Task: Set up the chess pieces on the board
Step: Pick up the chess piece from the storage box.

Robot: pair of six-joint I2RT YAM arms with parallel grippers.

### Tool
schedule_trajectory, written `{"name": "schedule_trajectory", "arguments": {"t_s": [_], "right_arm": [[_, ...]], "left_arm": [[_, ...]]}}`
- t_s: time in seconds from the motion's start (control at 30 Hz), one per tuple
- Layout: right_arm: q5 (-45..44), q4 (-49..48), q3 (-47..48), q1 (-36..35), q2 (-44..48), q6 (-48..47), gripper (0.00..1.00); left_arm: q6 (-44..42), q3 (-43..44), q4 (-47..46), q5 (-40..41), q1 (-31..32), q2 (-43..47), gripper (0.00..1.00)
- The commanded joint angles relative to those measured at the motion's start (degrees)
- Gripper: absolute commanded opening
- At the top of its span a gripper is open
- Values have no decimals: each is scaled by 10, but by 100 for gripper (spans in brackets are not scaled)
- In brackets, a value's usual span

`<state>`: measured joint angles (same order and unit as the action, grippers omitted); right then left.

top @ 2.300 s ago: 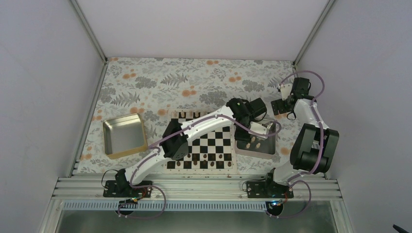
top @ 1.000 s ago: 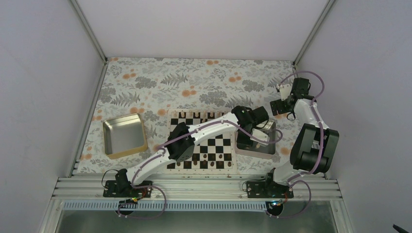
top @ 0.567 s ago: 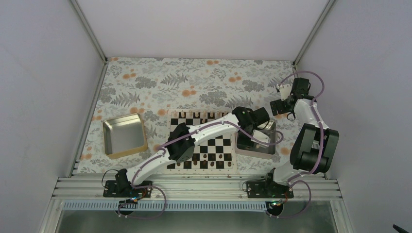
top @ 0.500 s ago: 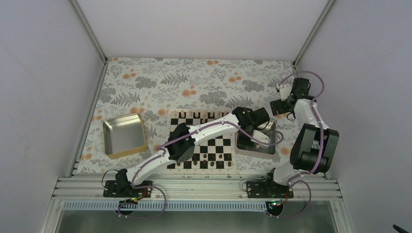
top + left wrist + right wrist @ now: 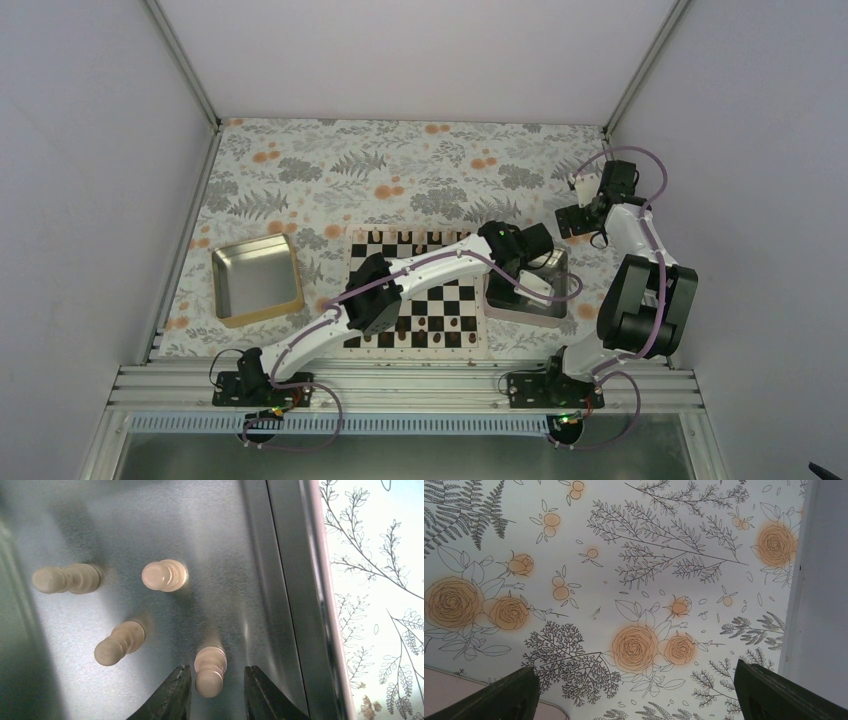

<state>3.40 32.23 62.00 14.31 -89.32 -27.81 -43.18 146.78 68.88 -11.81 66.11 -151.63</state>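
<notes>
No text (nor any number) can be read.

We find the top external camera fixed high above and behind the arm bases, looking down from afar on the whole floral table, the board and both arms. The left wrist camera looks straight down, very near, into the steel tray, with the left gripper at its bottom edge. Overhead, that tray lies just right of the board. The right wrist camera closely faces the table's far right corner beside the wall, with the right gripper along its bottom edge. The overhead view shares that patch.
</notes>
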Motion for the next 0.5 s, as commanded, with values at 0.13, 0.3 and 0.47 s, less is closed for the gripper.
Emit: {"name": "schedule_trajectory", "arguments": {"t_s": [0.13,0.3,0.47], "right_arm": [[10,2,8,-2,11,-6,100],[11,2,7,-2,12,-5,100],[11,1,6,-2,13,-7,100]], "left_arm": [[-8,3,2,-6,4,-12,19],[-8,5,1,-2,4,-11,11],[-9,18,5,10,3,-8,8]]}}
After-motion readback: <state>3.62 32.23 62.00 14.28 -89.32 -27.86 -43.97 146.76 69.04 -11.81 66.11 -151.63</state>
